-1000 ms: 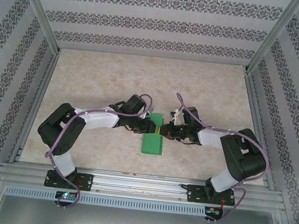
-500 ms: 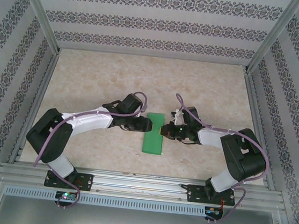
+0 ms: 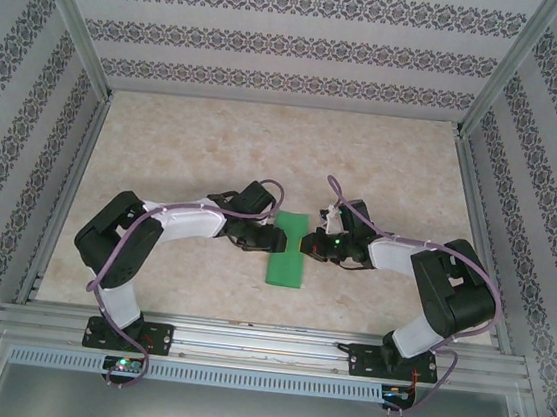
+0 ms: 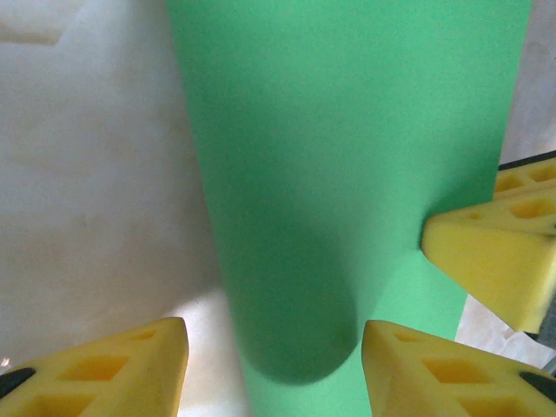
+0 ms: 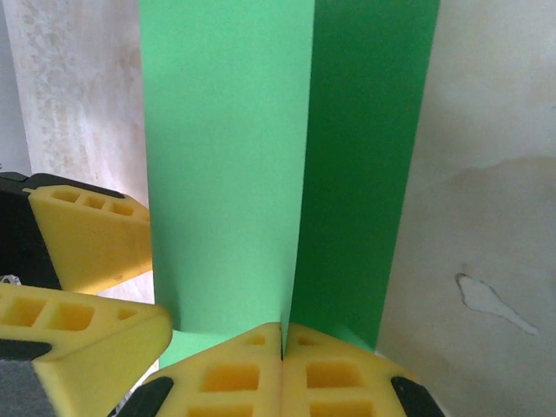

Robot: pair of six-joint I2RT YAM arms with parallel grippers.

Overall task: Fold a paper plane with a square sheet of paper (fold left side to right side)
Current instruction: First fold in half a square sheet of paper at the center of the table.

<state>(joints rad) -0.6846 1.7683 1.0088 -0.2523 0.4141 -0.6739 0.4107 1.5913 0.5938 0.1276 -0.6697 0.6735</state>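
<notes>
Lying near the table (image 3: 165, 145) centre from above, the green paper sheet (image 3: 285, 268) is a narrow doubled strip running 12 to 6 o'clock, with the left gripper (image 3: 277, 239) at its 9 and the right gripper (image 3: 304, 242) at its 3. Left wrist: yellow fingers (image 4: 113, 373) spread around a soft, uncreased curl. Right wrist: fingers (image 5: 234, 373) pressed together, pinching the top layer's edge at 6 o'clock.
</notes>
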